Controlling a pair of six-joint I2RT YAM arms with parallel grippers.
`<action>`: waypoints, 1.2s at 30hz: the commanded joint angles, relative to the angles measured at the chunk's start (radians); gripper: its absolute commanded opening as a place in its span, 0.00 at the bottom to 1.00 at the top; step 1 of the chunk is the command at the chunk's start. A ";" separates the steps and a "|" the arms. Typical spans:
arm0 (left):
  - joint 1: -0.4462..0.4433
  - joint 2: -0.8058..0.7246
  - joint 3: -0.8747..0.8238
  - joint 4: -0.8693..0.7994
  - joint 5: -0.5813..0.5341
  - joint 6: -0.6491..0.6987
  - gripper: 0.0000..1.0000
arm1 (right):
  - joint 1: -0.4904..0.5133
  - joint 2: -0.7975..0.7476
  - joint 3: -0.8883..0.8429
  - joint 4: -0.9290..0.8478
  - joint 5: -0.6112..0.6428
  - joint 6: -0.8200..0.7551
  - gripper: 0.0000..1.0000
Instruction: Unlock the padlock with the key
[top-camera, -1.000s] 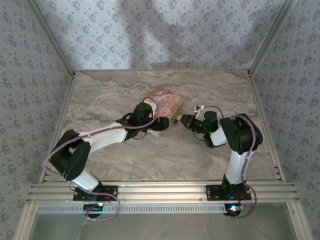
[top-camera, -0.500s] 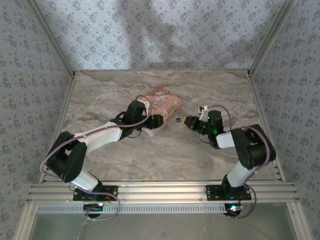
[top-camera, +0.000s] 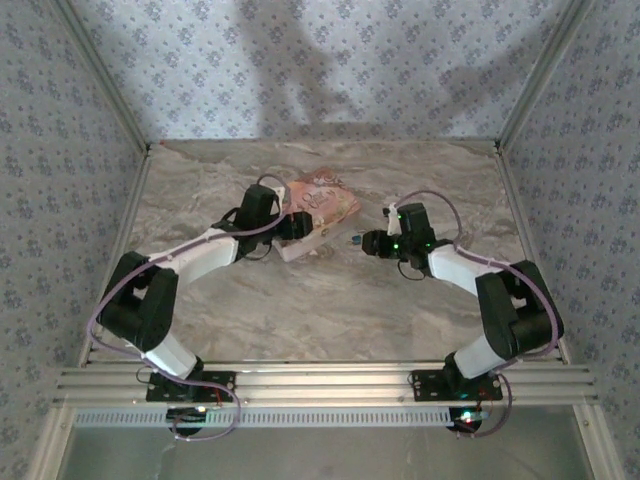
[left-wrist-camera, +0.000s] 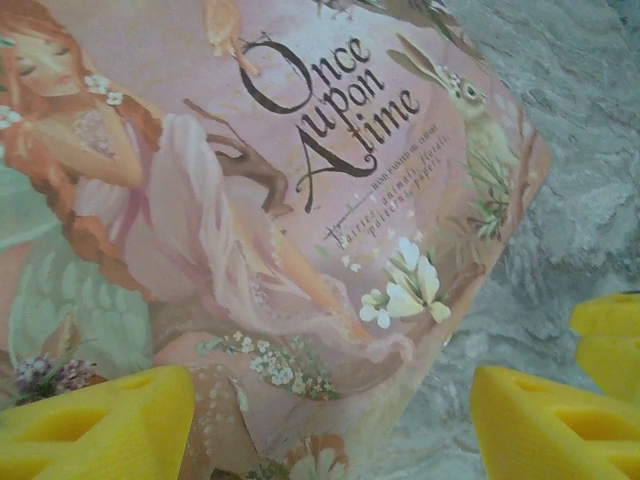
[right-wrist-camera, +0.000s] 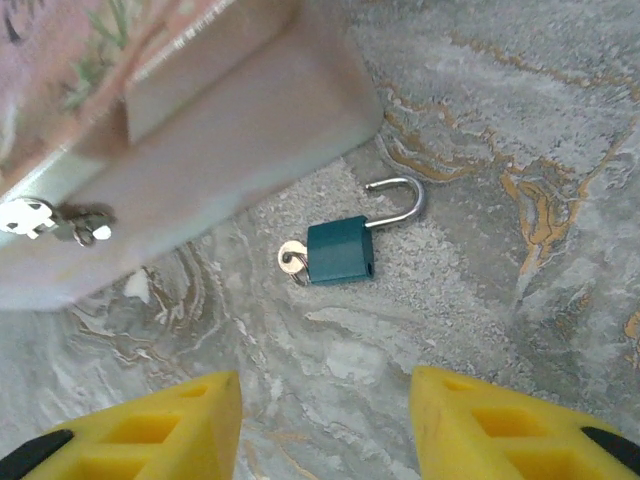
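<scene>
Padlock (right-wrist-camera: 338, 252) lies just ahead of the right gripper (right-wrist-camera: 325, 390), half open and empty.

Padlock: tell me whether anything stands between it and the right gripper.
Nothing visible does. In the right wrist view the right gripper hangs open above the table, and the padlock lies free ahead of it, shackle open, key in its end. The pink box lies to one side, not across the path.
</scene>
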 joint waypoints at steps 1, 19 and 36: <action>0.039 0.100 -0.005 -0.212 -0.016 0.026 0.74 | 0.012 0.029 0.038 -0.080 0.062 -0.036 0.51; 0.102 0.125 0.202 -0.268 0.049 0.092 0.79 | -0.028 -0.204 -0.064 -0.125 0.124 -0.046 0.59; 0.104 -0.517 -0.111 -0.200 -0.275 0.111 0.98 | -0.245 -0.666 -0.172 -0.269 0.220 -0.054 0.96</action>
